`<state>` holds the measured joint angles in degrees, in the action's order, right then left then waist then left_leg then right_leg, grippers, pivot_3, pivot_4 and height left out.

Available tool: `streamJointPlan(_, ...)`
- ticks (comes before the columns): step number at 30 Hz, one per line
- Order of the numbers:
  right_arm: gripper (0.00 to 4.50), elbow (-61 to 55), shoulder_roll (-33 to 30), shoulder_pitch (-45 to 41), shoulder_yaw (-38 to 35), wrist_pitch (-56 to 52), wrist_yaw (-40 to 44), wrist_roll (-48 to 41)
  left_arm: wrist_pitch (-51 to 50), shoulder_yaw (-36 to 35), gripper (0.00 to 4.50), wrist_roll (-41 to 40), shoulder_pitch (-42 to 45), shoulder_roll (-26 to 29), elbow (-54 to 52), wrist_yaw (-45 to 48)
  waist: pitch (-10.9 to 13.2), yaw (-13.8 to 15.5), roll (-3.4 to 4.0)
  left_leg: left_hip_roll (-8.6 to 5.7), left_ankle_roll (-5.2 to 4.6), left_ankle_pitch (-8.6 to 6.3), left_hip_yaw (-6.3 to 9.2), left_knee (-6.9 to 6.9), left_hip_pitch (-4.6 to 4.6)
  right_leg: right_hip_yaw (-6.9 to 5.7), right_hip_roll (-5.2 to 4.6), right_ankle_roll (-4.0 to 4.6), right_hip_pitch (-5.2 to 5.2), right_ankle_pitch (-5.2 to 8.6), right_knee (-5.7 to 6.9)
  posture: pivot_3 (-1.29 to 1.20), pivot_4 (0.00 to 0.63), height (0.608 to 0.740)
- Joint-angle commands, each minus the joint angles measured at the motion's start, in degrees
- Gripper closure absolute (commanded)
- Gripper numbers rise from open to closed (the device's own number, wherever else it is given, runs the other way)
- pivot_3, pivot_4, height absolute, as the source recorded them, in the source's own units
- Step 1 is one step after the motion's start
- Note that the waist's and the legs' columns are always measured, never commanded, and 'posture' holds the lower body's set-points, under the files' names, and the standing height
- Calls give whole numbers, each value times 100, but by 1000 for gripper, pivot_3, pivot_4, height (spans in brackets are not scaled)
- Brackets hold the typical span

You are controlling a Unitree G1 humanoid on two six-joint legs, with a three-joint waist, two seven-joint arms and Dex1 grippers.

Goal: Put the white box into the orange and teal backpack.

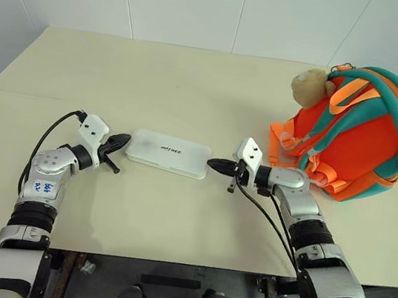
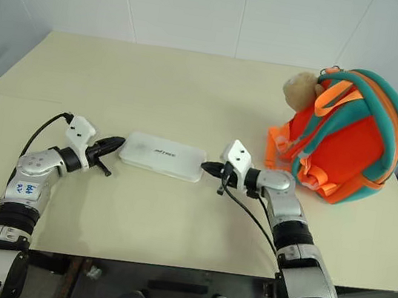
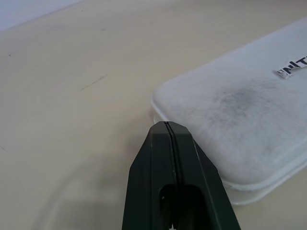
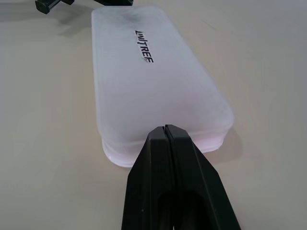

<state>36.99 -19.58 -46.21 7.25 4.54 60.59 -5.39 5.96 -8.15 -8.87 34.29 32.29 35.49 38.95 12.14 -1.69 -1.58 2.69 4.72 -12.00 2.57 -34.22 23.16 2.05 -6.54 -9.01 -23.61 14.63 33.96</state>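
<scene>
Between the two clenched grippers lies the white box (image 1: 168,153), flat on the table (image 1: 193,88). At one short end the left gripper (image 1: 119,141) has its tips pressed together and grasps nothing; the right gripper (image 1: 215,165) does likewise at the opposite end. Whether either tip touches the box cannot be told. Beyond the right gripper stands the orange and teal backpack (image 1: 364,144), its opening hidden.

The white box (image 1: 168,153) is a milky, slightly translucent white with small dark lettering on its lid and a faint grey smudge near one end. The orange and teal backpack (image 1: 358,135) is bright orange with teal trim and orange webbing; its plush toy (image 1: 309,85) is tan. The table (image 1: 193,88) is pale cream. Both grippers' fingers (image 3: 172,177) are black.
</scene>
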Motion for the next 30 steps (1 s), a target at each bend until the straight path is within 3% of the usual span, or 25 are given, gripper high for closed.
streamJointPlan(1,4474,-419,-227,87,-231,-192,-29,-167,8,-234,4500,-132,-127,114,-261,-84,0,3,0,0,0,0,0,0,0,0,0,0,0,0,0,0,150,740)
streamJointPlan(15,4474,407,236,-108,-65,76,-368,79,-441,60,4500,67,21,-272,-239,-404,0,7,0,0,1,0,0,0,-1,0,0,0,1,0,-3,0,150,740)
streamJointPlan(21,4474,260,315,-83,-56,69,-276,85,-463,179,4500,-46,36,-449,-456,-114,0,3,0,0,2,1,0,0,-1,0,0,0,1,0,-1,0,150,740)
streamJointPlan(30,4474,-276,62,170,-15,-104,83,-6,-918,358,4500,-330,-710,-346,-1688,745,0,-6,0,0,3,0,0,4,0,0,0,0,0,0,-7,0,150,740)
